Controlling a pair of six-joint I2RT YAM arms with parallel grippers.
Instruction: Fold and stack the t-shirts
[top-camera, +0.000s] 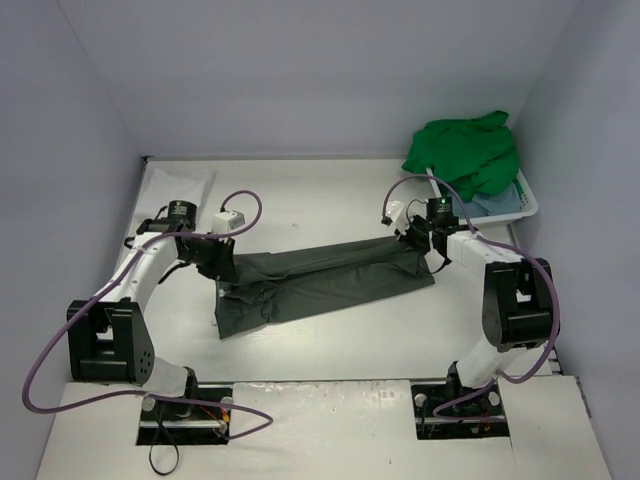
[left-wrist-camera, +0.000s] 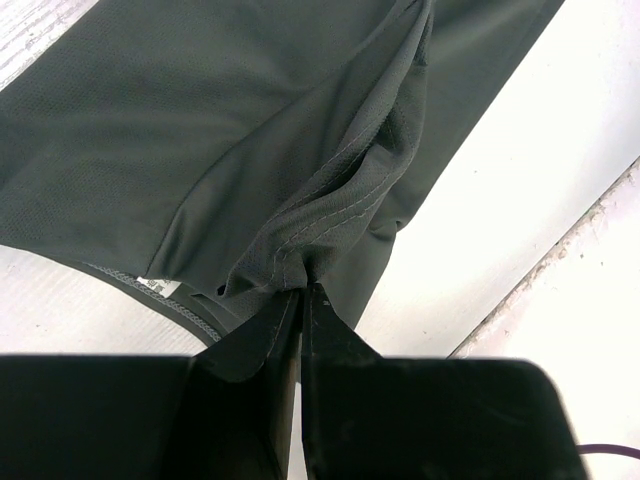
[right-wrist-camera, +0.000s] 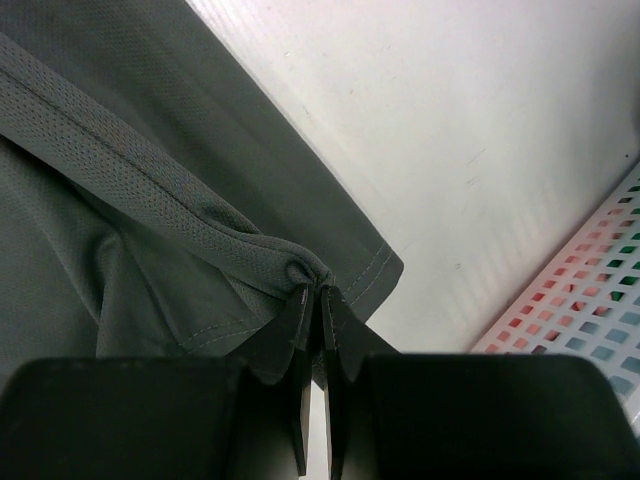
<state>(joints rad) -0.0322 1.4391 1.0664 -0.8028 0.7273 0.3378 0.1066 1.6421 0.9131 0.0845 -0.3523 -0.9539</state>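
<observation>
Top external view gives us the dark grey-olive t-shirt (top-camera: 320, 285) pulled out as a long band across the middle of the bench (top-camera: 330, 345), running from the near left toward the farther right. The left end effector (top-camera: 222, 268) sits at the band's left end and the right end effector (top-camera: 415, 243) at its right end, so the shirt spans the gap between them. Below the left end, a wider part of the cloth spreads flat on the bench.

From the left wrist we see the left end effector (left-wrist-camera: 302, 290) with its jaws pressed together on a bunched fold of stitched hem. The rest of the shirt fans away from the tips over the white surface. From the right wrist, the right end effector (right-wrist-camera: 315, 290) is likewise pinched narrow on a gathered hem edge. The shirt lies to its left and ahead of it.

A white plastic basket (top-camera: 527, 200) stands at the far right corner, well apart from the stretched shirt. A bright green t-shirt (top-camera: 465, 155) is heaped on top of it and spills over the far rim. A light blue t-shirt (top-camera: 500, 205) shows beneath the green one. A white cloth (top-camera: 180, 185) lies flat at the far left corner; we cannot tell what garment it is.

The bench is white and matte, lightly scuffed. Pale lavender-grey walls close it in on the left, back and right. Purple cables (top-camera: 245, 205) loop along both arms.
</observation>
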